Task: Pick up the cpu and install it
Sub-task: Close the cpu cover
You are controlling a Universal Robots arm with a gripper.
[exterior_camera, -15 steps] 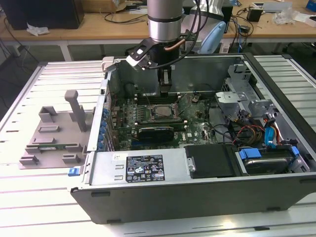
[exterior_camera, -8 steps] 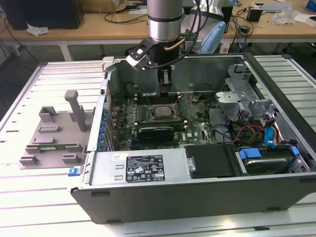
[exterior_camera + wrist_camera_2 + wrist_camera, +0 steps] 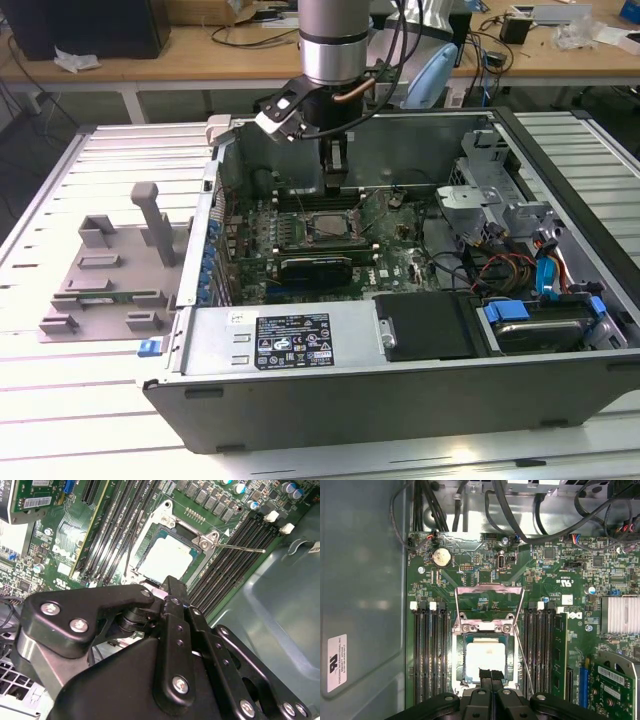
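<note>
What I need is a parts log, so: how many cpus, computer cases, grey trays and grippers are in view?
cpu: 1
case: 1
tray: 1
gripper: 1
Total: 4

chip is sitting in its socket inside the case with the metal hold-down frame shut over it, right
Not quite. The frame is swung open, not shut, so the chip lies uncovered. The first wrist view shows this. The rest stands.
</note>
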